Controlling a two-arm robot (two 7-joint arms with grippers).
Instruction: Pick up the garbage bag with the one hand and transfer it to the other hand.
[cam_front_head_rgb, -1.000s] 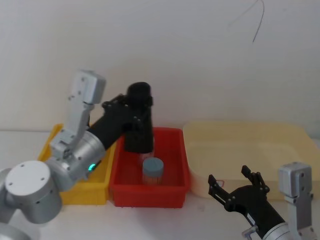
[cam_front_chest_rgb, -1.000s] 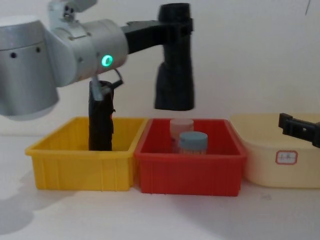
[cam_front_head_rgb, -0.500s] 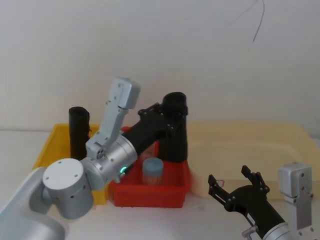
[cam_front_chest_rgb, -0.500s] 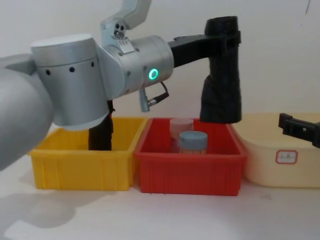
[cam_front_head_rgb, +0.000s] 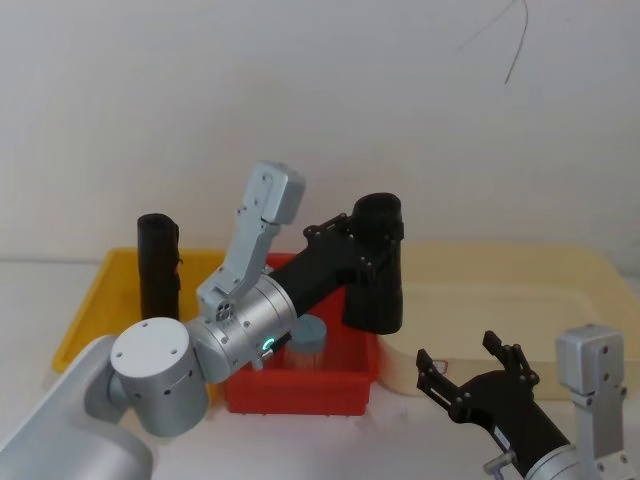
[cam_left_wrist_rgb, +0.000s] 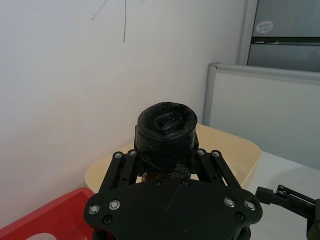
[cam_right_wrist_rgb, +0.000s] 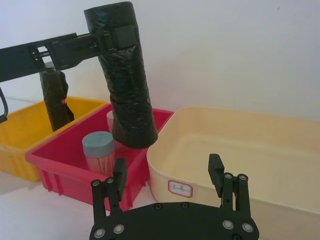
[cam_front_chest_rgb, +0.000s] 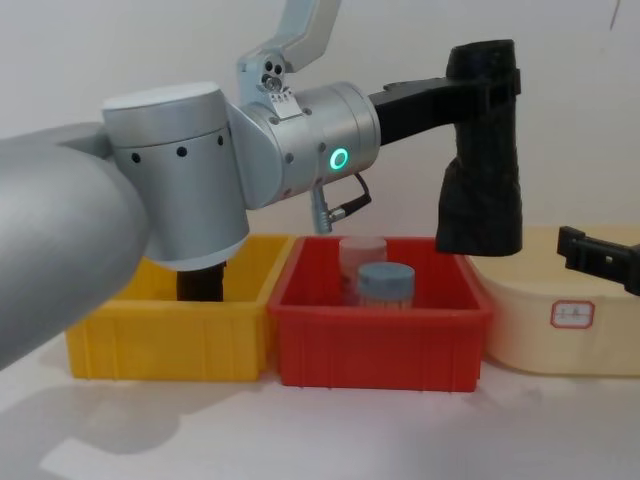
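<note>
Two grippers are at work near the red bin (cam_front_head_rgb: 300, 392). The left gripper (cam_front_head_rgb: 374, 236) reaches over the red bin from its left side and is clamped on the garbage bag (cam_front_head_rgb: 376, 270), with its fingers closed around the narrower upper part of the roll. A green ring light glows on the silver-grey arm behind it.

The garbage bag hangs upright in the air above the red bin's right end. Its lower end is over the wall that the bin shares with the cream tub (cam_front_head_rgb: 520, 290) on its right. In the chest view the bag (cam_front_chest_rgb: 482, 160) stands taller than the red bin (cam_front_chest_rgb: 380, 350), and its base is higher than the blue-lidded jar (cam_front_chest_rgb: 387, 285) inside the bin.

The right gripper (cam_front_head_rgb: 458, 352) waits low, to the right of the red bin and nearer the robot. Its two fingers are spread wide and hold nothing, well apart from the bag.

A yellow bin (cam_front_head_rgb: 88, 325) sits against the red bin's left wall, and a slimmer black roll (cam_front_head_rgb: 157, 265) stands upright in it.
</note>
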